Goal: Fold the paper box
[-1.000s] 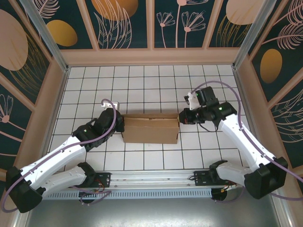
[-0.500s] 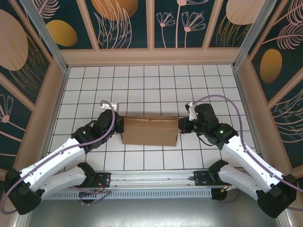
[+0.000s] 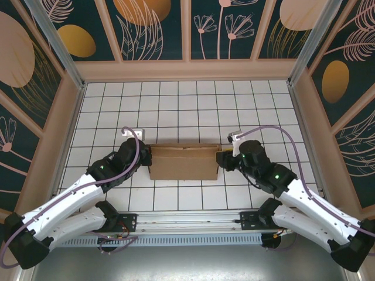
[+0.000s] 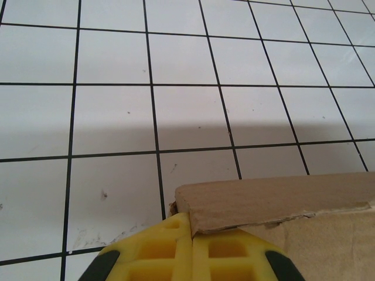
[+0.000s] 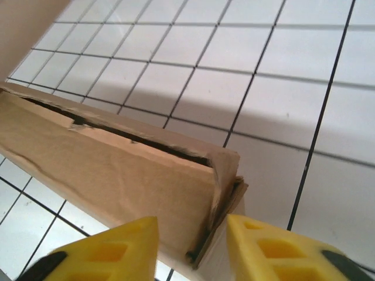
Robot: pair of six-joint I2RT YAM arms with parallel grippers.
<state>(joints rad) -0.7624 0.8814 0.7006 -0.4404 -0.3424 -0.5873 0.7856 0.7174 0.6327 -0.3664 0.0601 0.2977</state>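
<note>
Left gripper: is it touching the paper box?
Touching. Left wrist view: the shut left gripper butts against the paper box corner.

We look down on a white tiled tabletop ruled by black grid lines, boxed in by pale wooden framing and dark teal wall panels printed with gold discs and pink leaves; metal posts rise at the far corners, under even light.

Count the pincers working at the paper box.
2. The left pincer, shut, is up against the paper box at its left end. The right pincer, fingers apart, straddles the box's right-end corner.
</note>
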